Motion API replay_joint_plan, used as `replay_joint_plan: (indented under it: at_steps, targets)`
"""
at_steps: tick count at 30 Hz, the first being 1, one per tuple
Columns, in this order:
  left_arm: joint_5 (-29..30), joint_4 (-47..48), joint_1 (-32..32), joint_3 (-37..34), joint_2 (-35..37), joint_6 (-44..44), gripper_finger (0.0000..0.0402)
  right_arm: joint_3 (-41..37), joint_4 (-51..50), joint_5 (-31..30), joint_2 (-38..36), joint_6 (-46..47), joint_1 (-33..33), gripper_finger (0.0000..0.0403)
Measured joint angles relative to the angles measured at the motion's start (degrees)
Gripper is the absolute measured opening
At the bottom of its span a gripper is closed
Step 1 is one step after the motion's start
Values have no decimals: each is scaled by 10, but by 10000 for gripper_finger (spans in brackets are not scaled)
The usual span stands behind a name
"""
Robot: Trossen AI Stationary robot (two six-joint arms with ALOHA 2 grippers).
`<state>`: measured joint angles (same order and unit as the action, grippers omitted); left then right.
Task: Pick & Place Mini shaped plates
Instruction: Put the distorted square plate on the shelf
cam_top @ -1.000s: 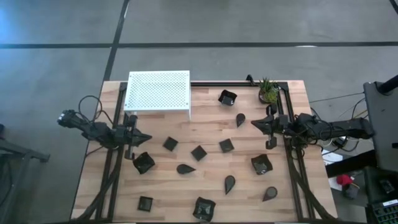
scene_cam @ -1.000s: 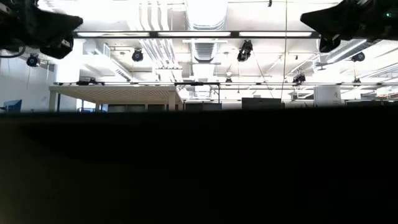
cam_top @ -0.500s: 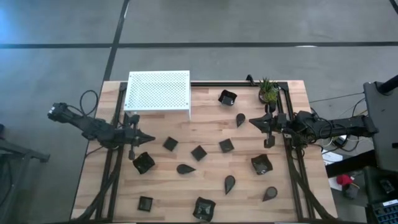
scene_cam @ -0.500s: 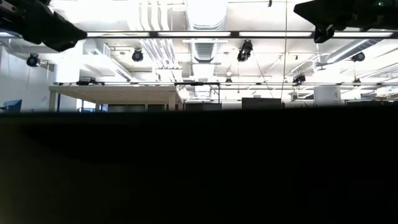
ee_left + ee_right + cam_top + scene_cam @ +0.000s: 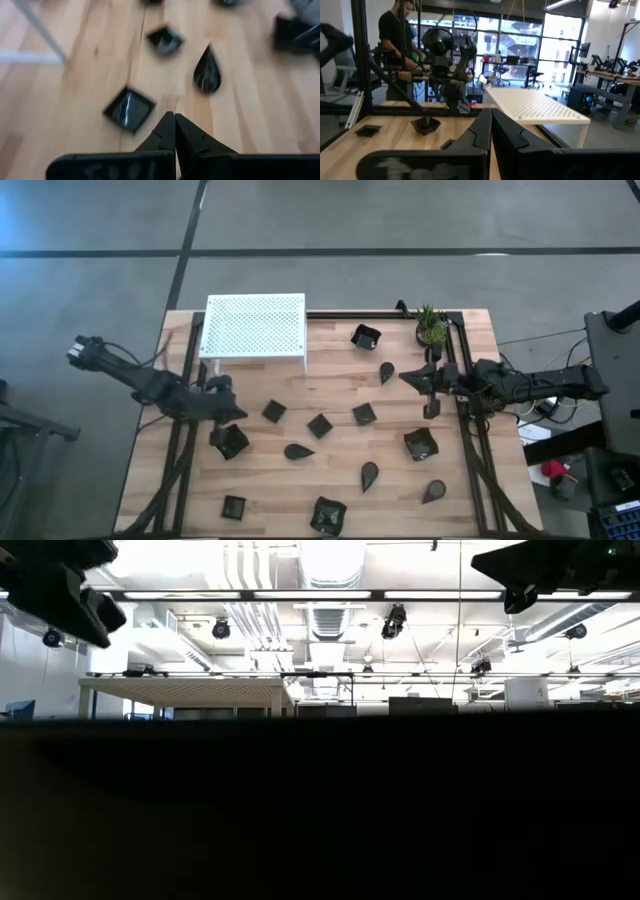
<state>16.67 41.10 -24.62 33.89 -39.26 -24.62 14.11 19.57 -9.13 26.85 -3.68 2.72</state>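
About a dozen glossy black mini plates lie flat and scattered on the wooden table (image 5: 330,395): square ones (image 5: 274,411) (image 5: 319,425), teardrops (image 5: 298,451) (image 5: 386,372), and larger ones with upturned rims (image 5: 230,441) (image 5: 366,336). My left gripper (image 5: 237,409) is shut and tipped down over bare wood, just left of a square plate (image 5: 130,110), with a teardrop (image 5: 206,75) beyond it. My right gripper (image 5: 402,376) is shut and hovers level at the right side, beside the teardrop at the far right. Neither gripper touches anything.
A white perforated platform (image 5: 254,327) stands at the far left corner on thin legs. A small green potted plant (image 5: 432,327) sits at the far right. Black frame rails (image 5: 462,430) run along both sides. A person (image 5: 400,45) stands in the room beyond the table's left side.
My left arm has swung its gripper a little toward the near edge and tipped it down toward the table, close to the rimmed plate and the square plate. My right gripper has edged slightly toward the table's left. Both stayed shut. No plate has moved.
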Motion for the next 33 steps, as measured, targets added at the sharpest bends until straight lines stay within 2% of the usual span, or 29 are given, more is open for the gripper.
replay_joint_plan:
  at_steps: [8,18,27,33]
  targets:
    - [-37,62,0,10,-54,-130,0,0,-18,1,0,1,0,8]
    - [-54,67,0,10,-75,-206,3,0,-18,1,0,3,0,8]
    - [-99,76,0,10,-90,-243,81,-1,-18,1,0,3,0,8]
    - [-115,103,0,10,-105,-322,110,-1,-18,1,0,2,0,8]
